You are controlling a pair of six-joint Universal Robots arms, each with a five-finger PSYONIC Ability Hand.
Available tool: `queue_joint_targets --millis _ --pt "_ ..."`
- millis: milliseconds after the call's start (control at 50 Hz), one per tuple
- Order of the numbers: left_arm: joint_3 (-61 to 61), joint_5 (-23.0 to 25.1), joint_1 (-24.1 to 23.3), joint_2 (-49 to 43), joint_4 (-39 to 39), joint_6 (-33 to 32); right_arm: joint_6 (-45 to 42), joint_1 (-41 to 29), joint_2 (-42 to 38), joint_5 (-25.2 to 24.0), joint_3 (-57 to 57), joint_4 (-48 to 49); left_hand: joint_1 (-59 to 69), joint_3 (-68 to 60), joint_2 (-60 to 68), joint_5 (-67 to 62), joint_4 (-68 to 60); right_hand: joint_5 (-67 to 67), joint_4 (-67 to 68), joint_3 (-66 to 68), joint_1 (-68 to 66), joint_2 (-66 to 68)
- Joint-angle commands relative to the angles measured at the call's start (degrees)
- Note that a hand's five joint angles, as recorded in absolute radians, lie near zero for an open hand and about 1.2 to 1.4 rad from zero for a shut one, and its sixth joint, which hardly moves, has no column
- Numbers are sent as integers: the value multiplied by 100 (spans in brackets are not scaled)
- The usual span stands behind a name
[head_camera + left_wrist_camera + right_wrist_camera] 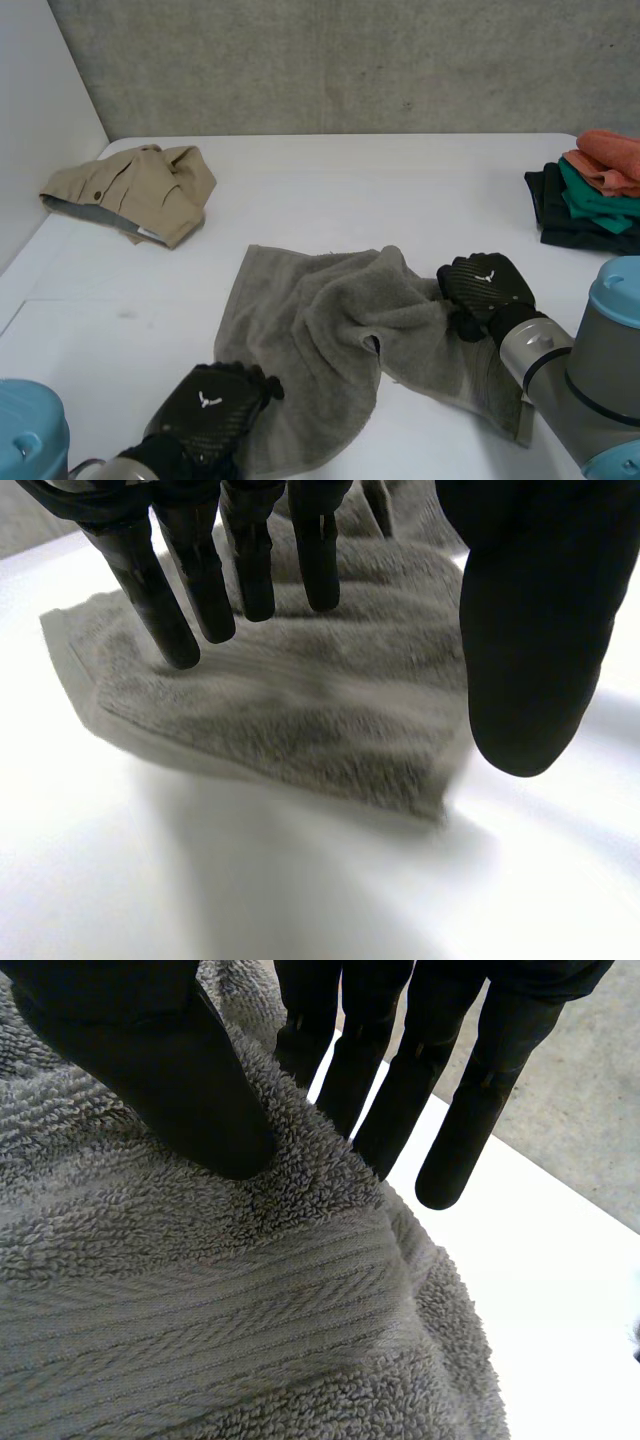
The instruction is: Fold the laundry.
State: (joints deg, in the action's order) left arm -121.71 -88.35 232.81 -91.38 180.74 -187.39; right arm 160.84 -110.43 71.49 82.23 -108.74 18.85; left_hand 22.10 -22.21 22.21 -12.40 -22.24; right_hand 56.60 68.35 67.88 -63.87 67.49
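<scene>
The left hand (212,408) lies at the near left corner of the grey towel (320,330). Its own wrist view shows what the head view cannot: the hand (150,590) is spread, its fingers (318,560) straight with their tips down on the pile of the towel (300,720) just inside that corner, and the thumb held apart above the towel's edge. It grips nothing.

The right hand (487,288) sits on the towel's right side, where the cloth bunches up into a ridge. In the right wrist view the thumb of this hand (170,1070) presses into the raised fold of the towel (200,1310) and the fingers (345,1080) run down the far side of it, so the fold is pinched between them. One fingertip hangs free over the white table (560,1280).

There are two hands, both on one towel. The towel lies crumpled in the near middle of the table (350,190).

Farther out, the head view adds one beige shirt (135,188), rumpled at the far left, and one stack of folded clothes (590,195) at the far right, in dark, green and orange layers. Both are well apart from the towel.
</scene>
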Motion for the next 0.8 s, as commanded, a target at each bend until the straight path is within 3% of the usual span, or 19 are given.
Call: queue_joint_targets --millis 20,320,520,580,620,800 --pt "-90 -218 -78 -266 84 -535 0 -180 -12 56 37 -65 443 -432 432 -413 -428 1340 1165 1212 -1613 1251" --pt "-11 -385 -78 -776 981 -650 0 -92 102 83 -42 -48 1619 -1608 1608 -1589 -1605 1340 1165 1212 -1613 1251" --pt "94 -288 -306 -987 1043 -649 0 -22 181 83 -60 -4 2057 -2046 2046 -2027 -2043 1340 1165 1212 -1613 1251" --pt "156 -279 -315 -1040 1043 -658 0 -5 216 91 -51 -4 3784 -3773 3773 -3754 -3770 1340 1165 1212 -1613 1251" --pt "252 -271 -298 -1084 1060 -685 0 13 269 91 -51 -4 5784 -5773 5773 -5754 -5769 1340 1165 1212 -1613 1251" --pt "832 -253 115 -1023 798 -676 -18 145 541 48 185 -345 5790 -5779 5779 -5760 -5776 1340 1165 1212 -1613 1251"
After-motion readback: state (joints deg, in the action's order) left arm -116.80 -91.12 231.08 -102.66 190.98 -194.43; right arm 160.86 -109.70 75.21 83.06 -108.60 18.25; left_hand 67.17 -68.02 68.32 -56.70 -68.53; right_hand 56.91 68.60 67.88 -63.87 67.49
